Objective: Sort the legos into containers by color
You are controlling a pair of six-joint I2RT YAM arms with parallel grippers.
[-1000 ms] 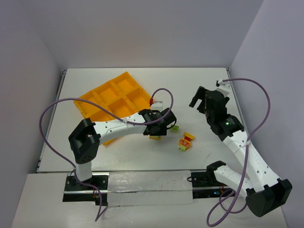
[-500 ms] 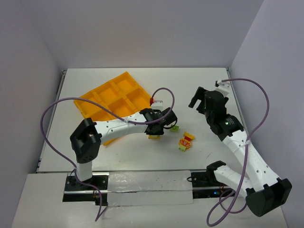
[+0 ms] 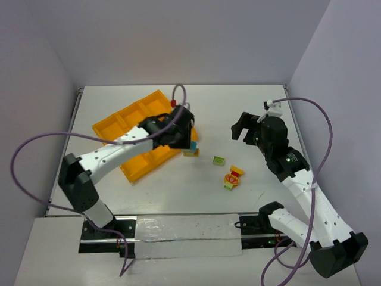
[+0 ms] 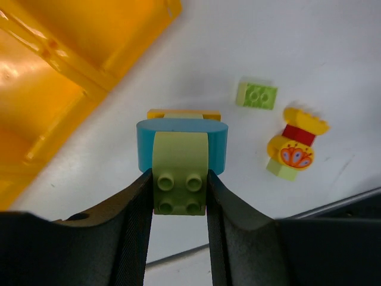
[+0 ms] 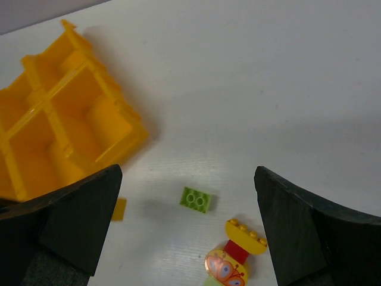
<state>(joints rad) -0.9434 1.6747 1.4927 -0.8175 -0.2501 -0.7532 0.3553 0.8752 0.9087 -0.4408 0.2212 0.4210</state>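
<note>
Left gripper (image 4: 178,179), low at mid-table a second ago, has swung to the 4 o'clock corner of the one six-compartment tray (image 3: 108,127), jaws pinching a green-teal-yellow clump (image 4: 181,140) by its green brick. One loose green brick (image 3: 219,160) and one yellow-red-orange clump (image 3: 233,177) lie at its 4 o'clock. Right gripper (image 3: 246,129) hangs spread.
</note>
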